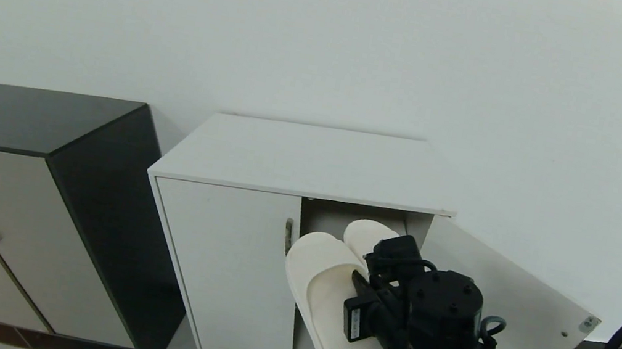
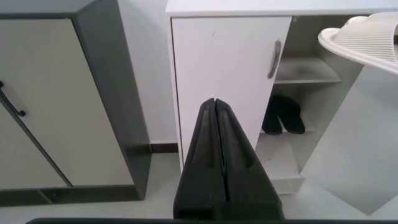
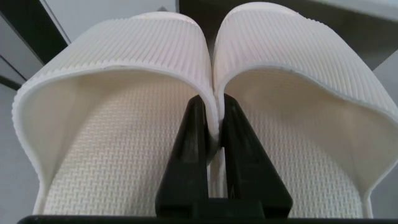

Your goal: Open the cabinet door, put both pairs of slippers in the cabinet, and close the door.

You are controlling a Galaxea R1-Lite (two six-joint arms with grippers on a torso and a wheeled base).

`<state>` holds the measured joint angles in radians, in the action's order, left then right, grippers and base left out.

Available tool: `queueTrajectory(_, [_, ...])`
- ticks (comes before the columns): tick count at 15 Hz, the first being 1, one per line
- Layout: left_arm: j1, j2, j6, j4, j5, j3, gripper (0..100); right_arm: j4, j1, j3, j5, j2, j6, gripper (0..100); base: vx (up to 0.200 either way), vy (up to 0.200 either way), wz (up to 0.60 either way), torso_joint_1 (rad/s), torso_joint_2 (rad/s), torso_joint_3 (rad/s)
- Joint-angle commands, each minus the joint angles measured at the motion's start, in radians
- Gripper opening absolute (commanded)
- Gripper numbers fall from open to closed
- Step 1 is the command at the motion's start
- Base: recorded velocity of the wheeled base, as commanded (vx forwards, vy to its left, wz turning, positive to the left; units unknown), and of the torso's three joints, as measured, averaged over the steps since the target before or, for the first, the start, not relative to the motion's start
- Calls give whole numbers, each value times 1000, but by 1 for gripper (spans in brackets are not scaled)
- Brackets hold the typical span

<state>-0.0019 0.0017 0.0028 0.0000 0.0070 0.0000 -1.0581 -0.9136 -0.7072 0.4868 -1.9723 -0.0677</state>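
Observation:
The white cabinet [image 1: 301, 160] has its right door [image 1: 510, 293] swung open and its left door [image 1: 222, 260] closed. My right gripper [image 1: 359, 282] is shut on a pair of white slippers [image 1: 320, 276], held tilted in front of the open compartment with the toes pointing in. In the right wrist view the fingers [image 3: 193, 143] pinch the two inner edges of the white slippers [image 3: 124, 162] together. A pair of black slippers [image 2: 283, 115] lies on a lower shelf inside the cabinet. My left gripper [image 2: 214, 106] is shut and empty, low in front of the closed door.
A dark cabinet [image 1: 93, 209] with pale doors stands close on the left of the white one. The closed door carries a metal handle [image 2: 273, 59]. An upper shelf [image 2: 308, 71] inside is bare. A plain wall is behind.

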Motion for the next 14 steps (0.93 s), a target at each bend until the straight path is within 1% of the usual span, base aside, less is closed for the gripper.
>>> queueTrajectory(1, [0, 0, 0, 0, 1, 0, 0, 0, -1, 0, -1, 0, 0, 0, 0, 0, 0, -242, 559, 320])
queueTrajectory(7, [-1, 0, 0, 0, 1, 0, 0, 0, -1, 0, 1, -8, 0, 0, 0, 0, 0, -219, 535, 315])
queueTrajectory(14, [0, 0, 0, 0, 1, 0, 0, 0, -2, 2, 1, -8, 0, 0, 0, 0, 0, -180, 502, 319])
